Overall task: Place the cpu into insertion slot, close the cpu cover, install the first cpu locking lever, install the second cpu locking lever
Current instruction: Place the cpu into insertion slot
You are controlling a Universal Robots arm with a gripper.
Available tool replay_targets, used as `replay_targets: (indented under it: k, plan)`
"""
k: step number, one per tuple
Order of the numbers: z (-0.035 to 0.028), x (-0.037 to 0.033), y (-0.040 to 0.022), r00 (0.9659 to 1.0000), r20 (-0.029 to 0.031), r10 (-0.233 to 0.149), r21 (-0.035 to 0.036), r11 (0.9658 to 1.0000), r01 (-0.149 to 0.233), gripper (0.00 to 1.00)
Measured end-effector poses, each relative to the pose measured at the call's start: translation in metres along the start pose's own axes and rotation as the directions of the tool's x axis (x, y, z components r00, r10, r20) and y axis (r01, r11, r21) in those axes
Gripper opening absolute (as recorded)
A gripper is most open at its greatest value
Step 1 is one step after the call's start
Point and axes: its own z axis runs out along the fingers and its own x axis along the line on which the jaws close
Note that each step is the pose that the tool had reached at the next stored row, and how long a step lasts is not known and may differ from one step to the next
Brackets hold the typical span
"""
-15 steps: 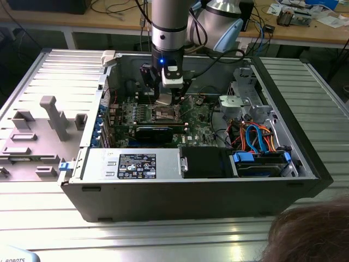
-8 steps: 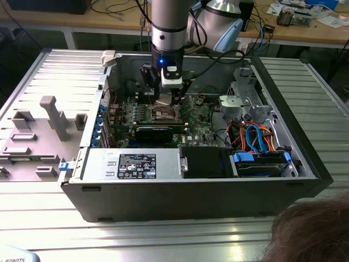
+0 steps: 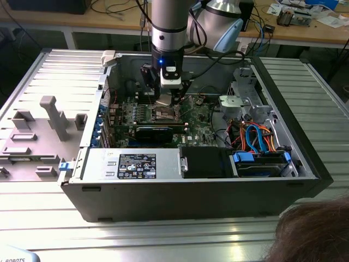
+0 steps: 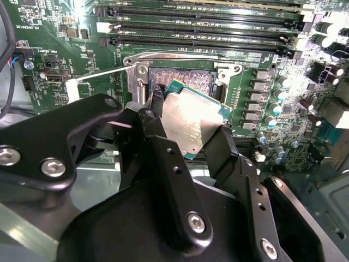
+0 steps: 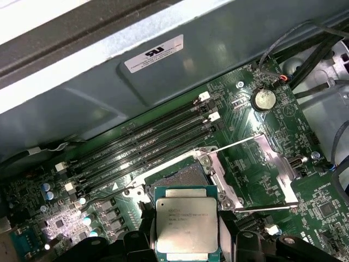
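Note:
My gripper (image 3: 167, 99) hangs inside the open computer case, just over the insertion slot (image 3: 163, 113) on the green motherboard. It is shut on the cpu (image 4: 191, 123), a flat square chip with a dull silver top, held by two opposite edges between black fingers (image 4: 224, 143). In the second wrist view the chip is tilted, with one corner over the insertion slot (image 4: 188, 76). In the first wrist view the cpu (image 5: 186, 224) sits just short of the bare insertion slot (image 5: 182, 177). The cpu cover (image 5: 226, 183) lies swung open beside the slot, with a thin wire lever (image 5: 267, 207) along its edge.
Long black memory slots (image 5: 147, 136) run beside the socket, and a coin cell (image 5: 264, 99) sits further off. In the exterior view, a power supply box (image 3: 133, 164) and drive bay with coloured cables (image 3: 262, 139) fill the case front and right. A person's hair (image 3: 316, 229) shows bottom right.

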Motion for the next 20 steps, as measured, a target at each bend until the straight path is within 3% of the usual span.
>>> replay_targets:
  k: [17,20]
  plan:
    - [0.0019,0.0,-0.0001,0.9979,0.0039,0.065,0.0028,0.9979,-0.065,0.54]
    - [0.0033,0.0,-0.0001,0.9952,0.0056,0.098,0.0032,0.9952,-0.098,0.54]
